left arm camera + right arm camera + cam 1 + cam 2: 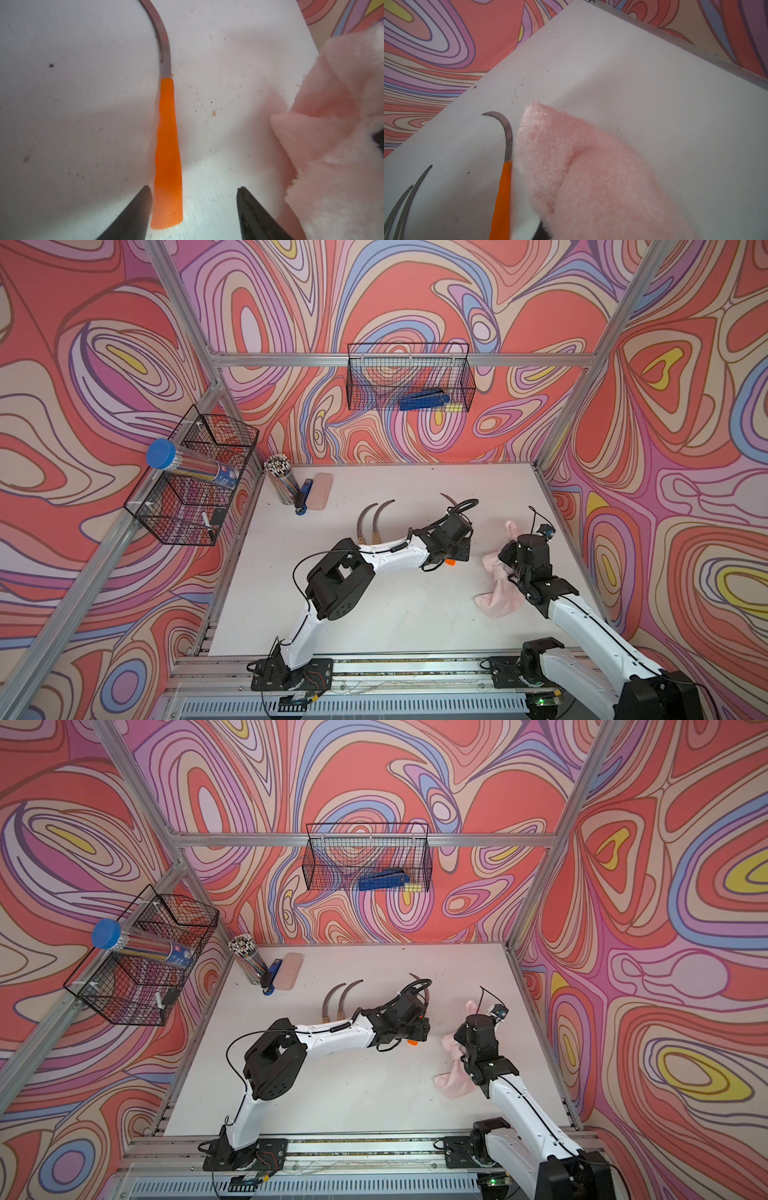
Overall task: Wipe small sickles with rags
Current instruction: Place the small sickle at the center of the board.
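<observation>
On the white table (374,614), the orange-handled sickle (167,145) lay flat between the left gripper's (194,188) parted jaws; the right gripper (543,229) was clamped on the pink rag (591,176). An off-centre close could have skidded the handle away.

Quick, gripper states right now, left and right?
Left gripper: open, orange-handled sickle lying loose between its fingers.
Right gripper: shut on the pink rag.

The left arm (390,553) reaches from its base toward the middle, elbow bent and wrist low. The left gripper (193,190) has its jaws standing well apart. The right arm (582,622) stretches forward on its own side, wrist tipped down, and the right gripper (543,228) is clamped on the pink rag (591,176).
</observation>
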Tool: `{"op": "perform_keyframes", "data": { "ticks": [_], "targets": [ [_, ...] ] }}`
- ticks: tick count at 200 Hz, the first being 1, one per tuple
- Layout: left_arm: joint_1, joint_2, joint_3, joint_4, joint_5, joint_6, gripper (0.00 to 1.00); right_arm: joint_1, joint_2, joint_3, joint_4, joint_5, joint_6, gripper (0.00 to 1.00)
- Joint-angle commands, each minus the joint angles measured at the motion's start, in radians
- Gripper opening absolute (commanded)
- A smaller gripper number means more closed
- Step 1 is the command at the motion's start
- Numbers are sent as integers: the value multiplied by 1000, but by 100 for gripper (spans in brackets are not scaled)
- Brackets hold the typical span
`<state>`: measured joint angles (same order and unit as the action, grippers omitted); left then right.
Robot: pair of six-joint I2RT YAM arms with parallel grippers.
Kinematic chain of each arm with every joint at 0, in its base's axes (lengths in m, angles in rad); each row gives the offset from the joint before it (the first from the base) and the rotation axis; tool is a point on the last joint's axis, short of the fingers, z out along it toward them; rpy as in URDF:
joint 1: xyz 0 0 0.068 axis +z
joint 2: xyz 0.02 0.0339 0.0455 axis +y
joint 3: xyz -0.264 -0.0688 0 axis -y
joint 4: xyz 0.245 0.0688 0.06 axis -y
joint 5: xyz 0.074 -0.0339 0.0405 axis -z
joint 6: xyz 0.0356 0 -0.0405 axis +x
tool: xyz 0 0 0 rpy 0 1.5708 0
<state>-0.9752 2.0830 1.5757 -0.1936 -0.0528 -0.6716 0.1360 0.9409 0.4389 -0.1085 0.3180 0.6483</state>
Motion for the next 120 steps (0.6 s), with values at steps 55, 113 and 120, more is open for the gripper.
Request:
{"op": "perform_keyframes", "data": {
  "ticks": [55, 113, 120],
  "targets": [
    [2, -692, -556, 71, -270, 73, 66, -2, 19, -14, 49, -13, -10, 0],
    [35, -932, -792, -39, -381, 54, 66, -3, 38, -11, 59, -29, -12, 0],
    [50, -929, -800, -40, -364, 51, 66, -2, 35, -13, 61, -29, -14, 0]
  ]
}}
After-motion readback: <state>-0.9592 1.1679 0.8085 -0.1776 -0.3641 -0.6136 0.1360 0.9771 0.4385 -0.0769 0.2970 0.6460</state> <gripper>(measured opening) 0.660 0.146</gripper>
